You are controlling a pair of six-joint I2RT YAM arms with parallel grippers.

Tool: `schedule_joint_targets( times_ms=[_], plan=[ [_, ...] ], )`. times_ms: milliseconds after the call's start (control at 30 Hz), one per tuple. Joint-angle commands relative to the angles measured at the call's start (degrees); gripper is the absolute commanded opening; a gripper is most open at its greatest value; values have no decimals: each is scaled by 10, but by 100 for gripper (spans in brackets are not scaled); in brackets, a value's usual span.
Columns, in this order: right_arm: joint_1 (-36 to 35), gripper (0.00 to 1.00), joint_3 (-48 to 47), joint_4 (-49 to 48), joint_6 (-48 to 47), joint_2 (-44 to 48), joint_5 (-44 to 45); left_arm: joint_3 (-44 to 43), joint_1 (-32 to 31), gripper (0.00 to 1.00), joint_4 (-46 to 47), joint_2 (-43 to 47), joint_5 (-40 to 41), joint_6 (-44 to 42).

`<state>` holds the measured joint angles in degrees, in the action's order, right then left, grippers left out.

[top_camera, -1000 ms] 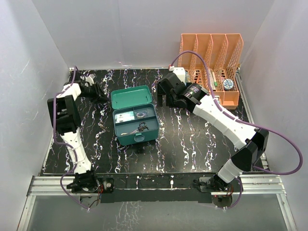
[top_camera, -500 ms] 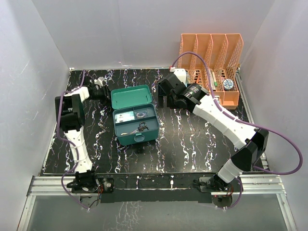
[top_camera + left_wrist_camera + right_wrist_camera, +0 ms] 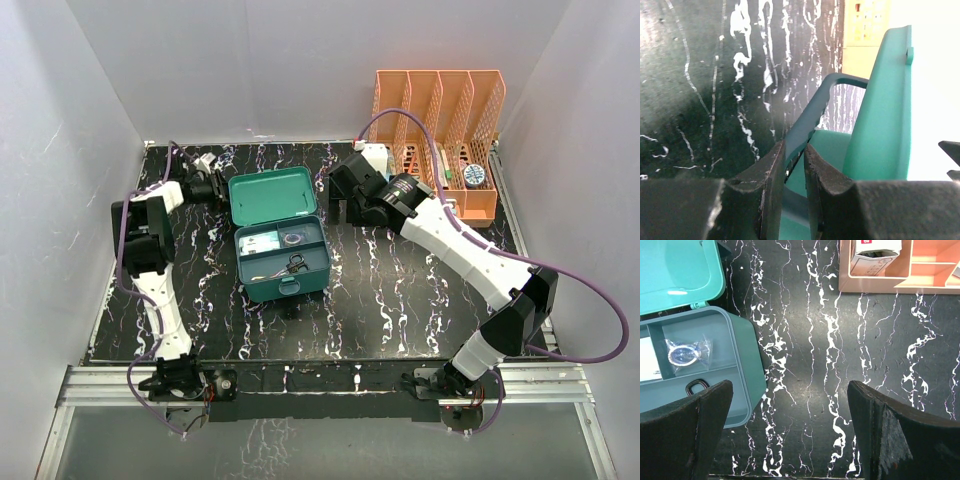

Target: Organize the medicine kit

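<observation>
Bench: a black top (image 3: 400, 290) with white marbled streaks, two arms bolted at its near edge.
Left gripper: the left gripper (image 3: 795, 150) is at the far left part of the bench, just beside the kit's left end. Its two fingers are drawn close together and pinch the dark teal carry handle (image 3: 840, 82).
Medicine kit: the medicine kit (image 3: 270, 288) is a teal-green box left of the bench's middle, nearer the far edge than the near one. Its long axis runs left to right, turned only slightly. The latch side faces the near edge and the hinge side faces the far edge.
Lid: the lid (image 3: 272, 195) is open and stands up from the far side of the box.
Inside the kit: a white card (image 3: 258, 240) at the left, a small clear bag (image 3: 687, 352) with a ring-shaped item beside it, and black-handled scissors (image 3: 295, 263) in the nearer section.
Right gripper: the right gripper (image 3: 790, 390) hovers over bare bench just right of the kit. Its fingers are spread wide with nothing between them.
Rack: an orange mesh rack (image 3: 440, 120) stands in the far right corner, well apart from the kit. A white box (image 3: 875, 255) sits in one slot.
</observation>
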<state>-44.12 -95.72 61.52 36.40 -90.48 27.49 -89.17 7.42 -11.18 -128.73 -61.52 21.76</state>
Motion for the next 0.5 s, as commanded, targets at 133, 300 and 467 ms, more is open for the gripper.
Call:
schedule_joint_targets(
  times_ms=[133,300,467],
  plan=[
    [-9,98,-3,-19,10,-2,12,-53,-1,21,-17,94,-78,-15],
    [-10,98,-4,-19,13,1,18,-82,-1,22,-62,120,-99,-48],
    [-10,98,5,-22,18,7,20,-88,-2,23,-69,142,-134,-51]
  ],
)
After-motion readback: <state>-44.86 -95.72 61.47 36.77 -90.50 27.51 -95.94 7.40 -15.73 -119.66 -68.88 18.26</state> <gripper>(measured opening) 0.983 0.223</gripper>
